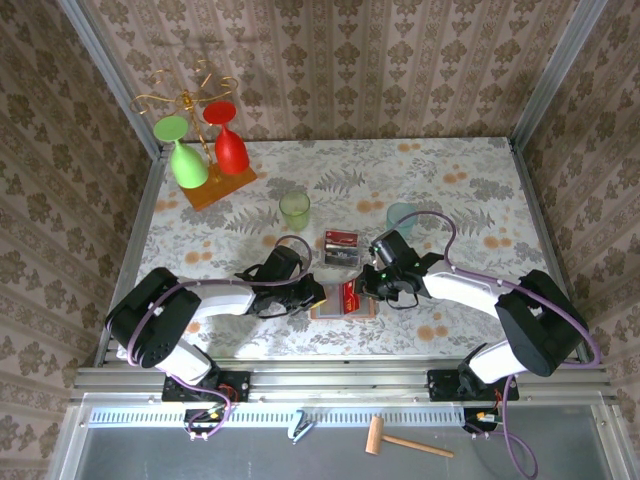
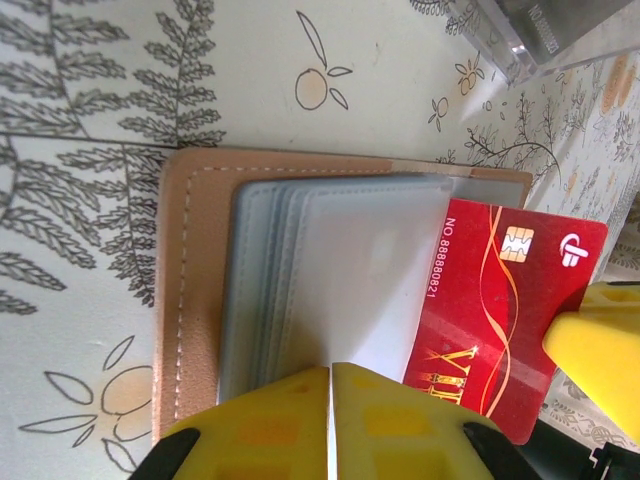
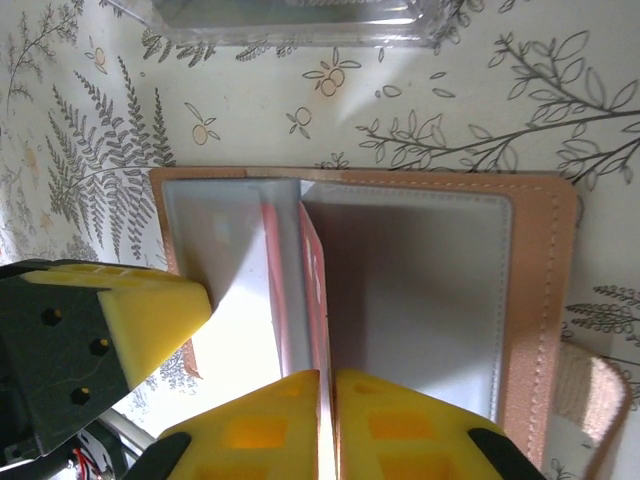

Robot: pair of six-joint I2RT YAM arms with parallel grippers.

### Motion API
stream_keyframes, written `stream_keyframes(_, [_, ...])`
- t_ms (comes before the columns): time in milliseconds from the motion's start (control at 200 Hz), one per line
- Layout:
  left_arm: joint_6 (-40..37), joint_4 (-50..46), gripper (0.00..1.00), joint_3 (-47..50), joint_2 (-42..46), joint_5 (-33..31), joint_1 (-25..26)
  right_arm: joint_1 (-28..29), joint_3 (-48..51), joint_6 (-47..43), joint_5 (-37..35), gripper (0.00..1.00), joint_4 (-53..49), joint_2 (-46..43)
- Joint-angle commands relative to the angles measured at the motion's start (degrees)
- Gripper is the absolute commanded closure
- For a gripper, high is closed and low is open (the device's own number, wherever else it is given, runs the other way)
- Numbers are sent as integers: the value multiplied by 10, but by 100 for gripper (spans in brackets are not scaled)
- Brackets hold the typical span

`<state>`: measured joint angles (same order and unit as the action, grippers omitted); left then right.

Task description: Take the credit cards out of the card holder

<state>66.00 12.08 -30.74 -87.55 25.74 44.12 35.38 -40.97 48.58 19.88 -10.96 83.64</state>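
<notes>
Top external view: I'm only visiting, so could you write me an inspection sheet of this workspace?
Surface: table under a floral cloth.
Job's things: card holder lies open near the front edge; red card sticks partly out of a pocket.
Clutter: clear box with card-like items, green cup, blue cup, glass rack with two upturned glasses; wooden mallet on the front ledge.
Grippers: left gripper shut on a pocket leaf of the card holder; right gripper shut on the red card.
Cables: purple cables loop along both arms.
Surroundings: wallpapered walls.
</notes>
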Motion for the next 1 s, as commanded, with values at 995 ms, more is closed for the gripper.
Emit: stream_keyframes(995, [0, -16, 89, 4, 0, 2, -11, 19, -48, -5, -32, 93, -74, -20])
